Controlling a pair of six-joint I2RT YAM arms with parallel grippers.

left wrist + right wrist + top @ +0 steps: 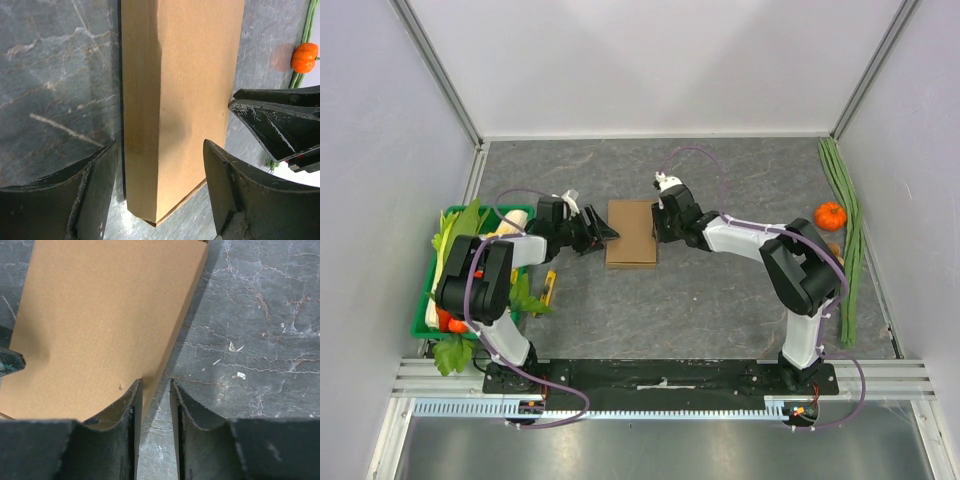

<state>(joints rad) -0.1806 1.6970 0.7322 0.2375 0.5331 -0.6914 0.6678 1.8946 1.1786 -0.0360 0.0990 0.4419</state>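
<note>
Half hidden behind the left arm at the near left: bin [418, 325] of greens [460, 222], contents otherwise too jumbled to name. Farther in, at the middle of the table [720, 300], box [631, 240]; lies flat between both grippers. At its left end, left gripper [607, 233], fingers [95, 190] spread wide, astride that end; hard to say whether touching, and far end of box cut off by the frame in the wrist view. At the right edge, right gripper [662, 215], fingers drawn nearly together, one over the cardboard, one over bare stone. Cannot tell whether nipping the edge or only resting there; meeting point hidden under the finger. Out at the right, pumpkin [830, 215] just beside long stalks [850, 230], running along the wall to the far corner.
</note>
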